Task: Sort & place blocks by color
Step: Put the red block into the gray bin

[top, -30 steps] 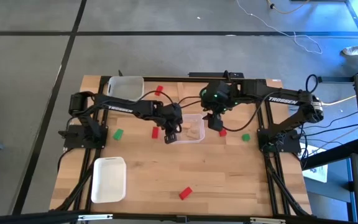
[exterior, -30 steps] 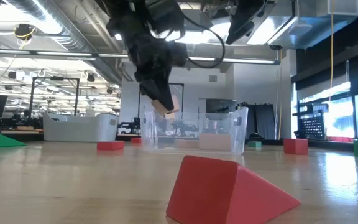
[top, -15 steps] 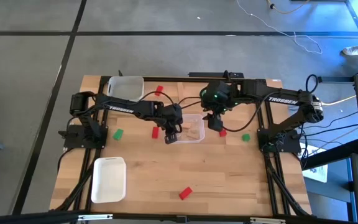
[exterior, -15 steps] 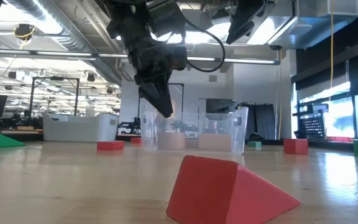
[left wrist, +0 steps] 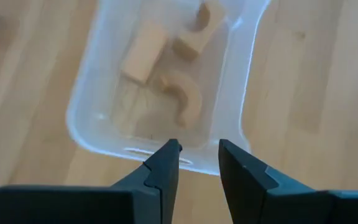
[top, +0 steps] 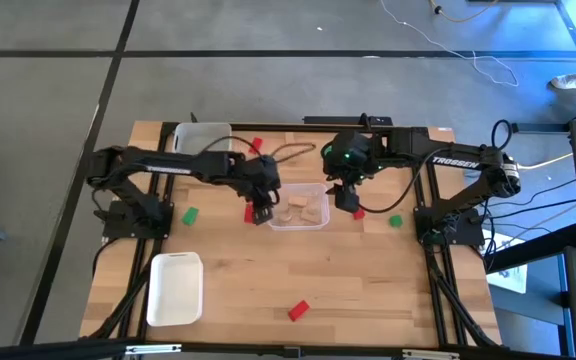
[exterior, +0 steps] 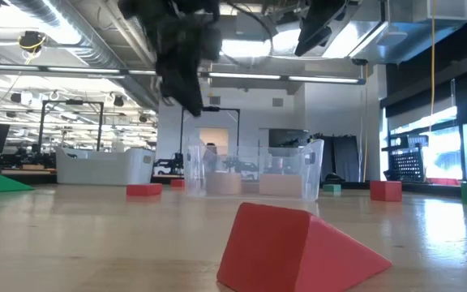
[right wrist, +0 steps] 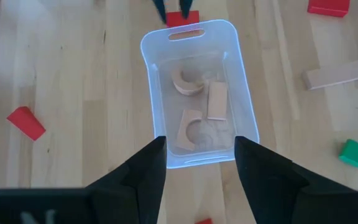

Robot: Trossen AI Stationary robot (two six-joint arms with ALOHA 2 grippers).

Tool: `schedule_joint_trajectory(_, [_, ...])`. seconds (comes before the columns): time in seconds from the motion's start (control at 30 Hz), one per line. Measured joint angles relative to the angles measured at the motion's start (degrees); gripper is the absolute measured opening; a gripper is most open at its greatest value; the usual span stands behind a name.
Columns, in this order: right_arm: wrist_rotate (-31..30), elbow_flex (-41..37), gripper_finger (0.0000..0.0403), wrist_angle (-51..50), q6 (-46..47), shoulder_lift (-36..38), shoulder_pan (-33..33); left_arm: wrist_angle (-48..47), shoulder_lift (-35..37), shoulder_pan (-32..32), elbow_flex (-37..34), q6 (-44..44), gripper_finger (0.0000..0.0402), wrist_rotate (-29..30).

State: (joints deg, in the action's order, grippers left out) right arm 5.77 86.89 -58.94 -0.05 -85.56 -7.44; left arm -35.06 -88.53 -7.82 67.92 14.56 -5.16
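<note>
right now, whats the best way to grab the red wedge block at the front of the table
Take the red wedge block from straight above, claw across its two flat triangular end faces. Its sloped top would let fingers slide off, so avoid pinching slope against base. It lies alone on bare table, so nothing blocks the approach.

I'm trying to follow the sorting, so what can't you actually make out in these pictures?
- Low view: the left pincer is motion-blurred; its fingers can't be read there.
- High view: the clear tray holds light-wood blocks too small to count.
</note>
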Motion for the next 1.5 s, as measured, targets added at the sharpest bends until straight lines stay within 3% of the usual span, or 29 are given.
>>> schedule_joint_trajectory(0.2, [1.1,0.0,0.0188,-1.6,0.0,0.0,0.0,-6.3,7.8,0.0,0.0,4.9,0.0105,1.9])
schedule_joint_trajectory(0.43, [2.9,-0.5,0.0188,-15.8,-0.1,-0.4,0.2,-12.0,15.0,0.8,0.0,7.8,0.0106,6.8])
schedule_joint_trajectory(0.53, [2.8,-3.1,0.0188,-16.3,-0.2,-0.6,0.2,-13.4,17.0,1.2,0.0,8.6,0.0106,7.8])
schedule_joint_trajectory(0.7, [2.2,-12.1,0.0188,-13.1,-1.3,-0.7,0.2,-17.2,20.2,1.1,-0.1,10.6,0.0106,9.2])
schedule_joint_trajectory(1.03, [-4.6,-28.5,0.0188,2.3,-9.9,-0.7,0.2,-19.5,22.8,0.9,-0.1,10.6,0.0106,13.4])
schedule_joint_trajectory(1.5, [-4.8,-38.1,0.0188,11.9,-17.9,-0.7,0.1,-19.6,22.8,0.9,0.0,10.4,0.0106,13.3])
